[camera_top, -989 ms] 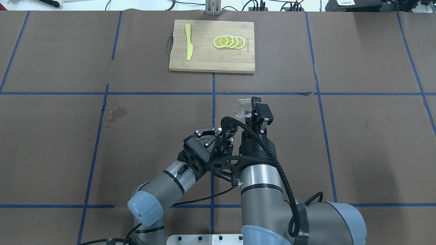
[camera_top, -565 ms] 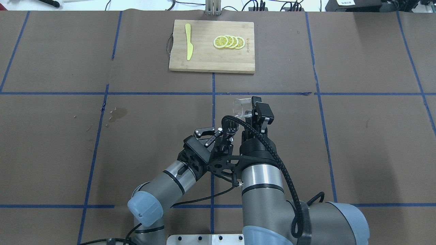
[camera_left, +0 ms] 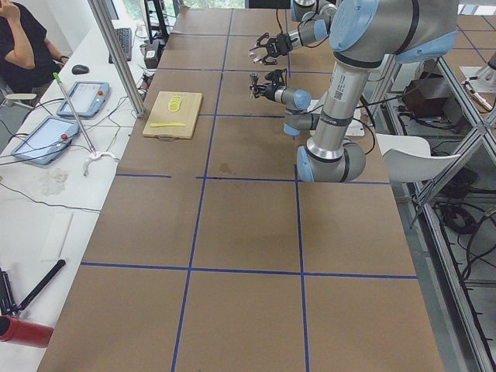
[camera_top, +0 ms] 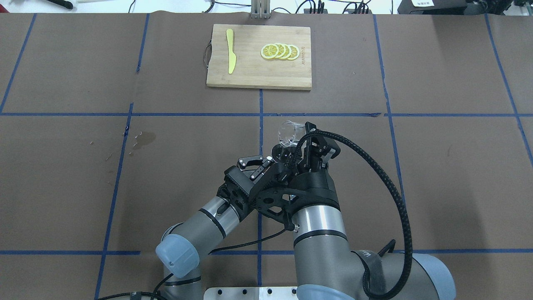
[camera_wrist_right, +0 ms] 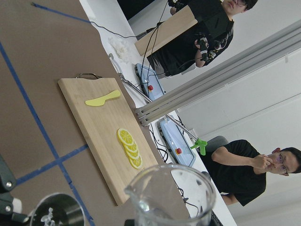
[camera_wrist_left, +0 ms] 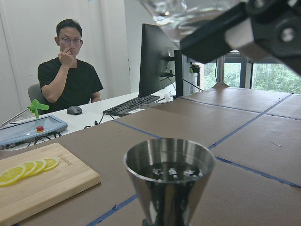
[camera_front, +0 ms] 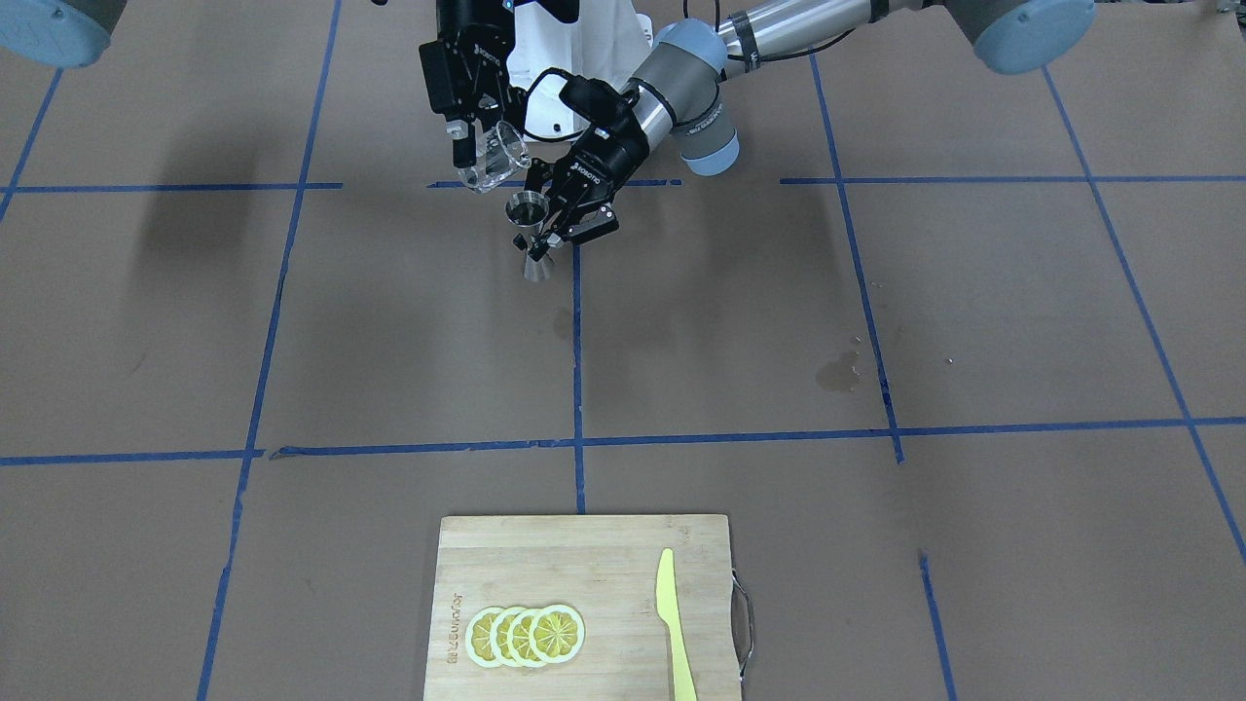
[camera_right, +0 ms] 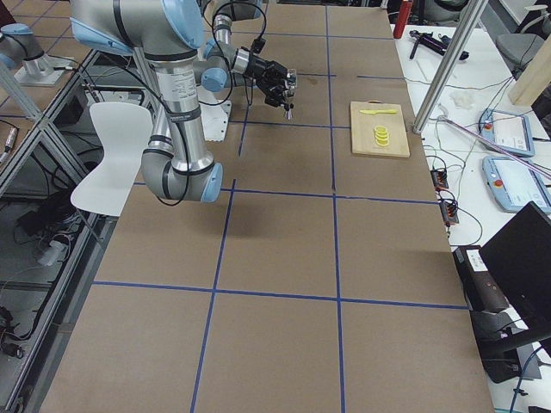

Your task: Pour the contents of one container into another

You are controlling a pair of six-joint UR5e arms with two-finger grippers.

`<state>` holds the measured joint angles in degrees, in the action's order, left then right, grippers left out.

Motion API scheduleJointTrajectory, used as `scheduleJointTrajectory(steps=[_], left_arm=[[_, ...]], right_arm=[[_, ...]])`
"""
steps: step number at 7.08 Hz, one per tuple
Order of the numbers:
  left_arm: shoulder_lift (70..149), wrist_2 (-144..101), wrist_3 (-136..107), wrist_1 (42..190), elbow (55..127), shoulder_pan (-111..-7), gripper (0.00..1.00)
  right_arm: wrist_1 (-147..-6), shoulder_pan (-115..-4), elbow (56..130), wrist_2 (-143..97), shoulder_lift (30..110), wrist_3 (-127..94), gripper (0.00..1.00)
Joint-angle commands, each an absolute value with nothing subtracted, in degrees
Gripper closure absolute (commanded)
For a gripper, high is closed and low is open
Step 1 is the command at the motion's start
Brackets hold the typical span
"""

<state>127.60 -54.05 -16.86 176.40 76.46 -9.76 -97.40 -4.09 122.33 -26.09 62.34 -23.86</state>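
My right gripper [camera_front: 479, 154] is shut on the clear glass measuring cup [camera_front: 498, 156], which is tipped with its spout down toward the steel hourglass jigger [camera_front: 531, 239]. From overhead the cup [camera_top: 287, 133] hangs just beyond the jigger's rim [camera_top: 276, 151]. My left gripper [camera_front: 551, 243] grips the jigger at its narrow waist and keeps it upright. The left wrist view shows the jigger's bowl [camera_wrist_left: 169, 170] up close, something glinting inside, and the cup [camera_wrist_left: 188, 13] directly above it. In the right wrist view the cup's rim [camera_wrist_right: 169, 190] fills the bottom.
A wooden cutting board [camera_top: 258, 73] at the far middle carries lemon slices [camera_top: 280, 51] and a yellow knife [camera_top: 230, 56]. A wet stain [camera_top: 143, 139] marks the brown paper to the left. Blue tape lines grid the table. Operators sit beyond the far edge.
My right wrist has rolled, tipping the cup back toward upright and shifting it slightly left toward the jigger. Its cable has swung out to the right. The left arm has held still.
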Motion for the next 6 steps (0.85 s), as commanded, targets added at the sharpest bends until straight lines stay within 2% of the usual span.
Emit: scheduleJointTrajectory(steps=[1, 4, 6], left_arm=[[127.53, -53.97, -16.79, 176.4, 76.55, -9.84, 1.0], [127.27, -53.35, -16.61, 176.31, 76.64, -9.93, 1.0], [123.26, -53.17, -16.61, 176.31, 81.61, -10.19, 1.0]], right_arm=[[-90.73, -4.31, 122.78, -27.42, 63.89, -34.64, 1.0], [-86.7, -4.39, 124.72, -28.47, 71.87, -60.03, 1.0], [-70.14, -4.39, 123.58, -29.0, 82.64, -61.96, 1.0]])
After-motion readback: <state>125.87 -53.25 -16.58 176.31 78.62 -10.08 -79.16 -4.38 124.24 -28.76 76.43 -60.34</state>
